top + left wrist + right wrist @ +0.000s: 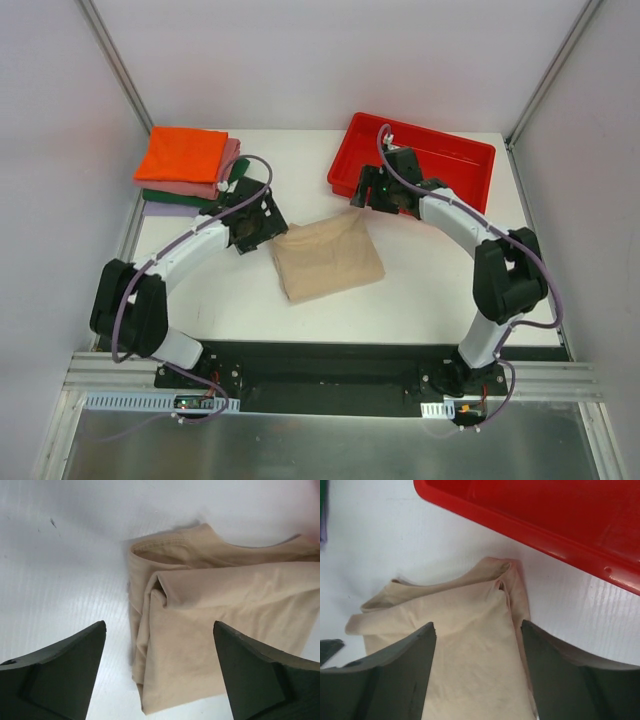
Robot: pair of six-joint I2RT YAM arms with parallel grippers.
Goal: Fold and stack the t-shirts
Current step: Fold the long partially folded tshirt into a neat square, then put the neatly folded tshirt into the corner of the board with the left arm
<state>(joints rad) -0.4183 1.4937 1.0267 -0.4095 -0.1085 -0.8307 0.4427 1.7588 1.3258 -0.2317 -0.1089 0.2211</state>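
A robotics lab test cell, seen from my remote station: the left arm [185, 255] and right arm [465, 222] mounted on an aluminium rail [560, 378], a white table [420, 300], plain white panels [320, 60] and metal corner posts [118, 65] boxing it in.

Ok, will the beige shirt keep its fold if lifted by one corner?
Probably not: the beige shirt lies in loose, rumpled layers, so it should droop and unfold. Pushed, it would likely bunch rather than slide whole.
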